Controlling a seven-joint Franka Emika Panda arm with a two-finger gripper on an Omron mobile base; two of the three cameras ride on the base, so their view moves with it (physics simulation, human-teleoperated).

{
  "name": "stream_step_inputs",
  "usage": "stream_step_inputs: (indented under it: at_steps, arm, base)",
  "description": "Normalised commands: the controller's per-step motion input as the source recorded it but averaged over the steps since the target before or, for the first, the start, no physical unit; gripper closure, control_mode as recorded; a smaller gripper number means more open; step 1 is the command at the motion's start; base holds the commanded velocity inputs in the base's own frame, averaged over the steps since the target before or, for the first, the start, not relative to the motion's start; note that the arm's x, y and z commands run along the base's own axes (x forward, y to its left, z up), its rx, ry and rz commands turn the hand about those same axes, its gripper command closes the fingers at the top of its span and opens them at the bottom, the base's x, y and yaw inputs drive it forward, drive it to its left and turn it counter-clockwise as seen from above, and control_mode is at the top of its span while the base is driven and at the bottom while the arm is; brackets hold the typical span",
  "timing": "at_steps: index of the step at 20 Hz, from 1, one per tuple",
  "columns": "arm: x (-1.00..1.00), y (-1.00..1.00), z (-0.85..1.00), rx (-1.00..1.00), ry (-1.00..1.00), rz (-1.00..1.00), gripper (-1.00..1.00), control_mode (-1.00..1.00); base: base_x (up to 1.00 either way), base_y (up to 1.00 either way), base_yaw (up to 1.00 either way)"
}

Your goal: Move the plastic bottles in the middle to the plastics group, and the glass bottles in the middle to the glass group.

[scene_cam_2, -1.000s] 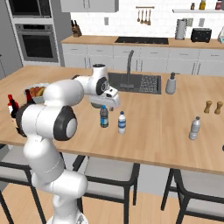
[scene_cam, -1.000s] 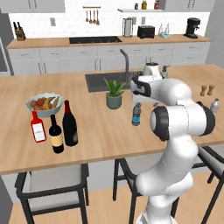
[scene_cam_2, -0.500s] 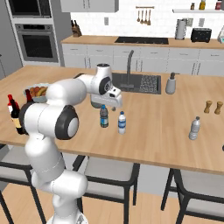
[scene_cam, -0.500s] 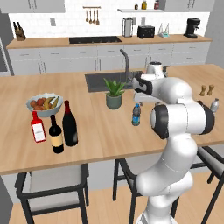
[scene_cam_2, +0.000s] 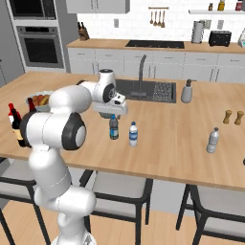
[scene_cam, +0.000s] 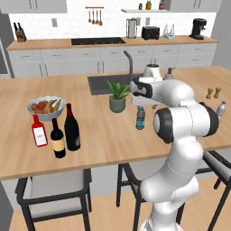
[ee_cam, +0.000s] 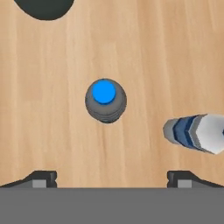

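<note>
Two small plastic bottles stand mid-counter: a greyer one with a blue cap [scene_cam_2: 113, 127] [ee_cam: 105, 100] [scene_cam: 140, 118] and a clear one with a blue label [scene_cam_2: 133, 134] [ee_cam: 197, 131]. My gripper [scene_cam_2: 112, 114] [scene_cam: 142, 104] [ee_cam: 111, 179] hangs open just above the blue-capped bottle and points down at it, holding nothing. At the left, the tall near-black wine bottle [scene_cam: 72, 128] stands beside the shorter dark bottle with a tan label [scene_cam: 57, 140] and the red bottle [scene_cam: 39, 134]. A pale grey plastic bottle [scene_cam_2: 213, 140] [scene_cam: 221, 109] stands at the right.
A potted plant [scene_cam: 117, 97] stands just left of the gripper, with the sink [scene_cam_2: 153, 90] and its faucet behind. A fruit bowl [scene_cam: 45, 107] sits behind the glass bottles. Two pepper mills [scene_cam_2: 232, 117] and a soap dispenser [scene_cam_2: 186, 91] stand to the right.
The hand has shifted slightly above the blue-capped bottle. Its jaws have stayed open and no bottle has moved.
</note>
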Motion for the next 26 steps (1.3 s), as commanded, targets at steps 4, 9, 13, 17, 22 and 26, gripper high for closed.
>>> stream_step_inputs:
  at_steps: [4, 9, 13, 17, 22, 26]
  arm:
    - [0.47, 0.00, -0.23, 0.00, 0.00, 0.03, -1.00, -1.00]
    - [0.28, 0.00, -0.17, 0.00, 0.00, 0.03, -1.00, -1.00]
    - [0.33, 0.00, -0.02, 0.00, 0.00, 0.04, -1.00, -1.00]
    - [0.06, 0.00, 0.00, 0.00, 0.00, 0.02, -1.00, -1.00]
    - [-0.33, 0.00, -0.02, 0.00, 0.00, 0.02, -1.00, -1.00]
    - [0.01, 0.08, -0.26, 0.00, 0.00, 0.02, -1.00, -1.00]
  base:
    - [0.00, 0.00, 0.00]
    - [0.00, 0.00, 0.00]
    - [0.00, 0.00, 0.00]
    - [0.00, 0.00, 0.00]
    - [0.00, 0.00, 0.00]
    - [0.00, 0.00, 0.00]
